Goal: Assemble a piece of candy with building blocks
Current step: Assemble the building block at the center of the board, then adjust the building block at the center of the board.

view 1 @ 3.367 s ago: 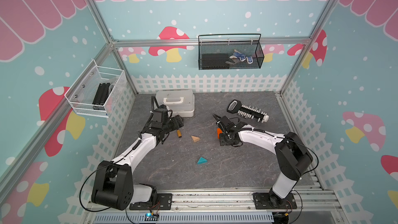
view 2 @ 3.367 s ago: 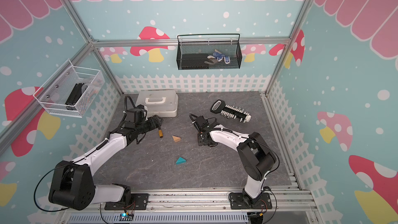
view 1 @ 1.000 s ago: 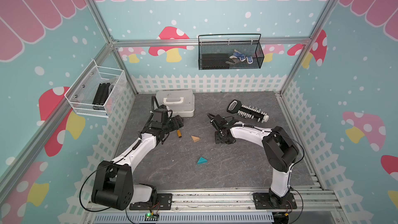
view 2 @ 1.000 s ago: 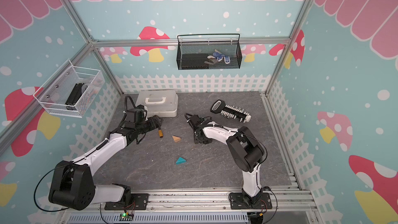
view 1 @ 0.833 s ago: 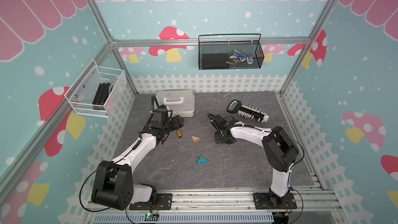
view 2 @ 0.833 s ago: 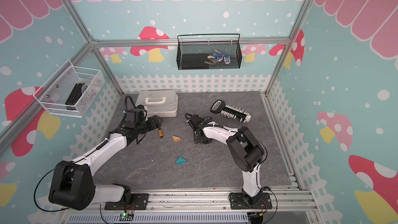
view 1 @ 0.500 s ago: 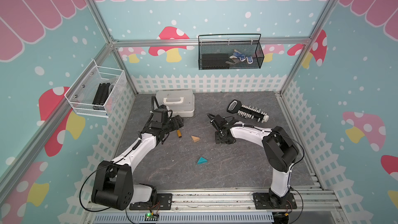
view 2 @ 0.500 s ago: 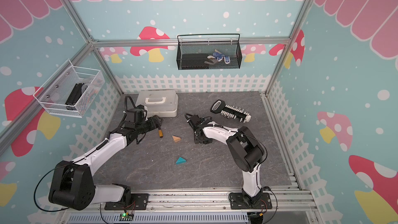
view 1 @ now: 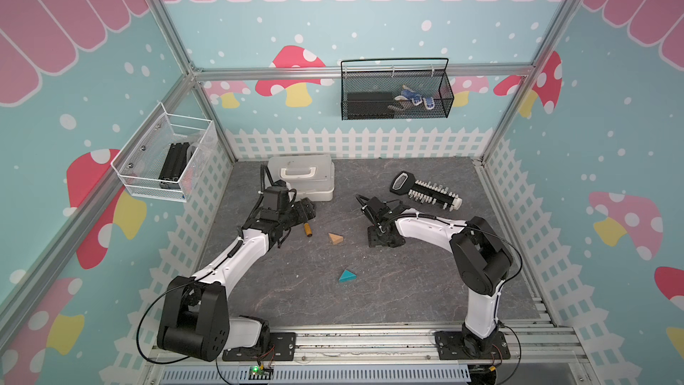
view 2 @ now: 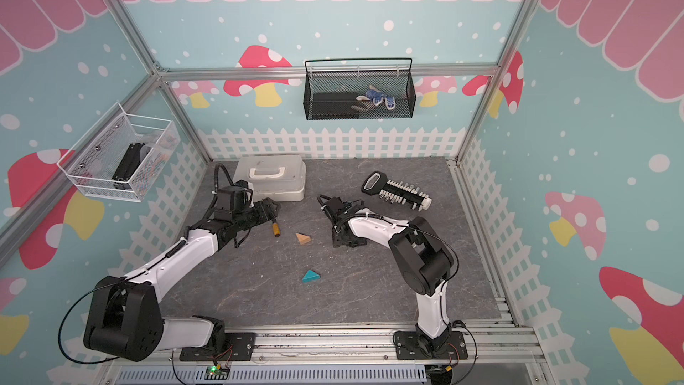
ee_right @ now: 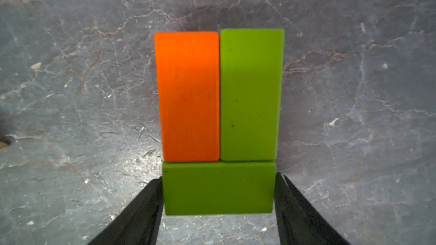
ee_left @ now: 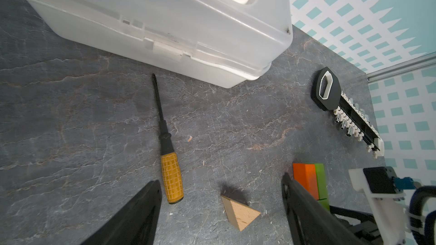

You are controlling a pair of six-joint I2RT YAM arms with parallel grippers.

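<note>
Grey desk: body laid; right hand straddles green cuboid, grip unclear; left hand wide, empty. Next likely tan triangle.

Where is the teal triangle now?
In both top views the teal triangle lies on the table, between the left arm and right arm, nearer their bases than the tan triangle.

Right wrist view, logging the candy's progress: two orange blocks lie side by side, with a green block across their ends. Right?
No. The right wrist view shows one orange block and one green block side by side, not two orange ones; a second green block does lie across their ends.
</note>
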